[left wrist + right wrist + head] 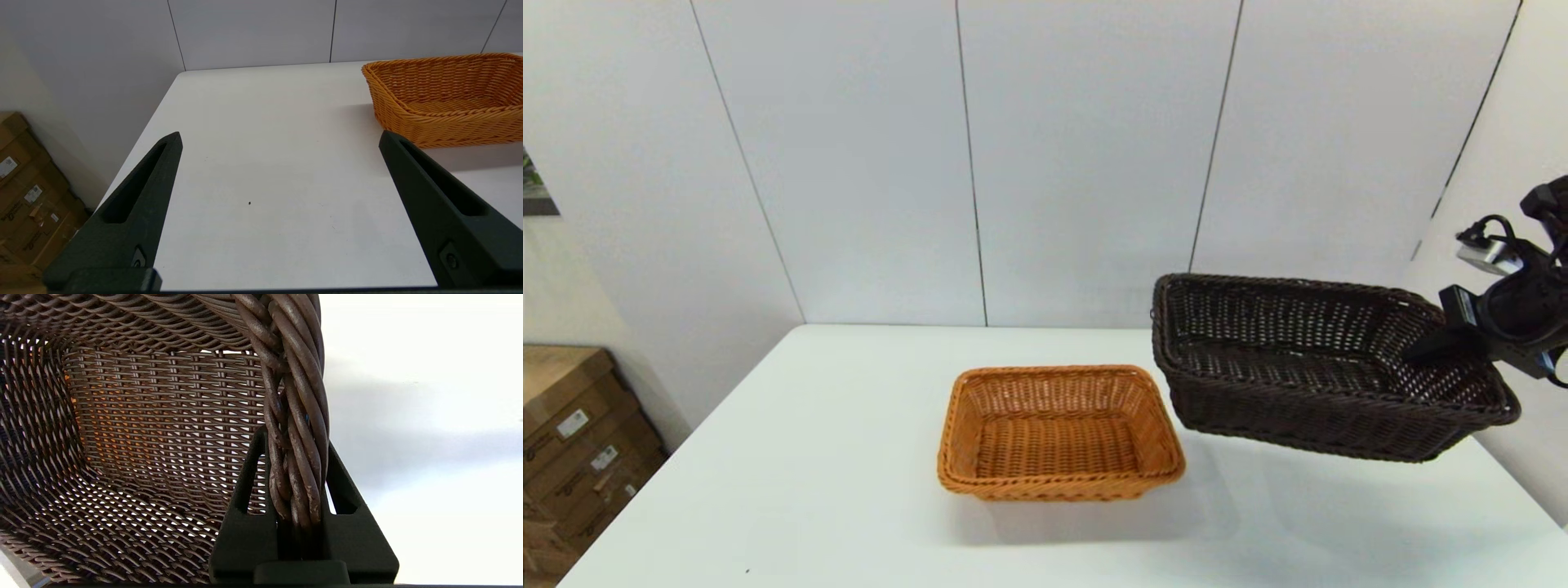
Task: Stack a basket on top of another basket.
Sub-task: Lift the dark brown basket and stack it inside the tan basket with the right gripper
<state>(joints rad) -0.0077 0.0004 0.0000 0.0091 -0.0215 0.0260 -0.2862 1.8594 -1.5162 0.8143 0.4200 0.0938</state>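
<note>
The right hand [300, 490], clamped on the dark basket's [1307, 367] rim, holds it airborne just right of the orange basket [1058, 433]; the left hand [278, 143] gapes idle.

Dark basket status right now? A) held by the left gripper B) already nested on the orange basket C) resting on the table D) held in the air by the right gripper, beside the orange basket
D: the right gripper pinches the dark basket by its braided rim, lifted off the table, to the right of the orange basket.
</note>
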